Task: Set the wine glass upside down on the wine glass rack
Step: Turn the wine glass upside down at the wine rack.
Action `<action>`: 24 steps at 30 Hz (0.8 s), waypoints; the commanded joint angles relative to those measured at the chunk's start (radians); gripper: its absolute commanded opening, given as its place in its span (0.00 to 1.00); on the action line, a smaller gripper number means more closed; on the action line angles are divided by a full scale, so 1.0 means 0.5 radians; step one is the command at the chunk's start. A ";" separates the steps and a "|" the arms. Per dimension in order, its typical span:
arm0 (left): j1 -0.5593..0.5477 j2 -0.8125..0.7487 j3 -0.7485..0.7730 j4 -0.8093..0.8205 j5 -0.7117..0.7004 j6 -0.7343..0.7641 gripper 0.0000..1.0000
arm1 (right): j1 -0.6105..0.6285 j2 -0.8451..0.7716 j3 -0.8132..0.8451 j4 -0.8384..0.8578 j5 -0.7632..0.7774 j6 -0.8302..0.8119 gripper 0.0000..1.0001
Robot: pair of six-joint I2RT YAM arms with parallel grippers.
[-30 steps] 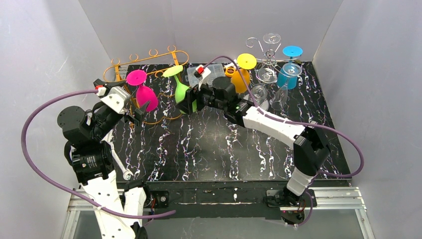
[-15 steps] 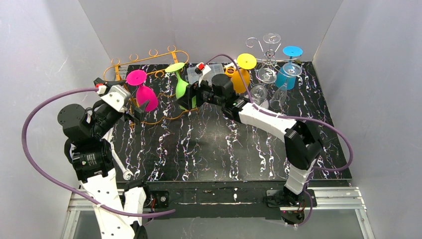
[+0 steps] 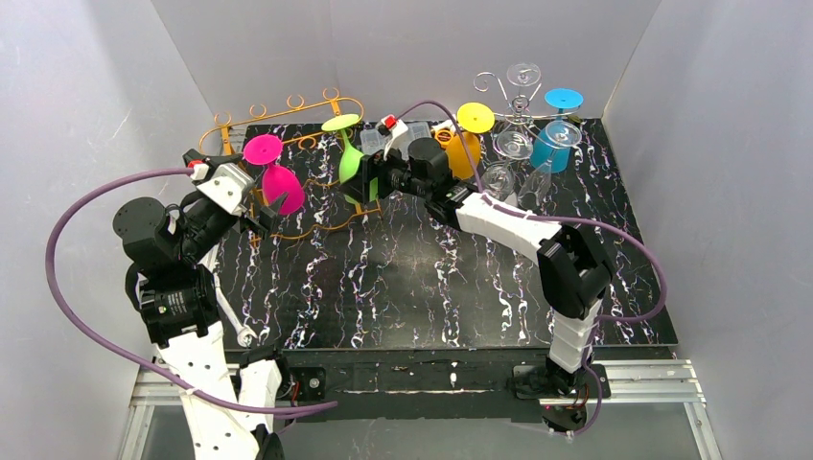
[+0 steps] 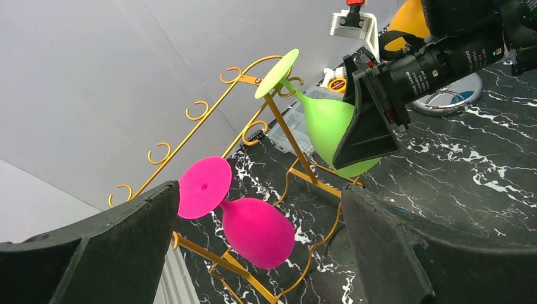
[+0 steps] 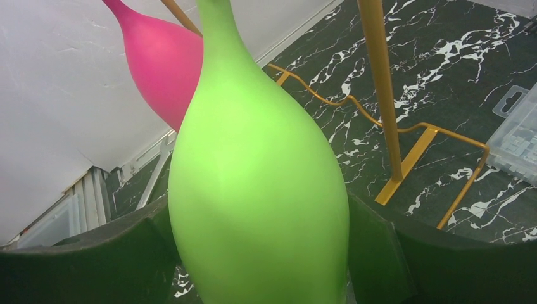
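A green wine glass (image 3: pixel 350 165) hangs bowl down, its foot (image 3: pixel 337 123) at the top rail of the gold wire rack (image 3: pixel 288 117). My right gripper (image 3: pixel 369 187) is shut on the green bowl (image 5: pixel 259 183), with a finger (image 5: pixel 82 259) on each side. In the left wrist view the green glass (image 4: pixel 326 126) has its foot against the rail. A pink glass (image 3: pixel 283 187) hangs upside down on the same rack to the left, and also shows in the left wrist view (image 4: pixel 256 231). My left gripper (image 3: pixel 268 216) is open and empty in front of the pink glass.
A silver wire rack (image 3: pixel 518 101) at the back right holds clear glasses. A blue glass (image 3: pixel 554 144) and a yellow-orange glass (image 3: pixel 465 144) hang by it. A clear plastic box (image 3: pixel 403 139) lies behind my right gripper, and its corner shows in the right wrist view (image 5: pixel 519 133).
My right gripper has carried the green glass slightly back, turning it more upright until its foot reached the rack's top rail. The left arm has barely moved.
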 commanded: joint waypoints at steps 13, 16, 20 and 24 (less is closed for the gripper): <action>0.003 0.024 0.020 -0.017 0.041 0.016 0.98 | -0.001 0.107 0.152 0.112 0.035 0.025 0.89; 0.003 0.027 0.027 -0.017 0.037 0.016 0.98 | -0.002 0.132 0.179 0.084 0.041 0.020 0.92; 0.004 0.029 0.036 -0.017 0.035 0.015 0.98 | -0.003 0.147 0.193 0.061 0.050 0.016 0.93; 0.003 0.029 0.037 -0.017 0.035 0.011 0.98 | -0.003 0.147 0.196 0.048 0.057 0.007 0.94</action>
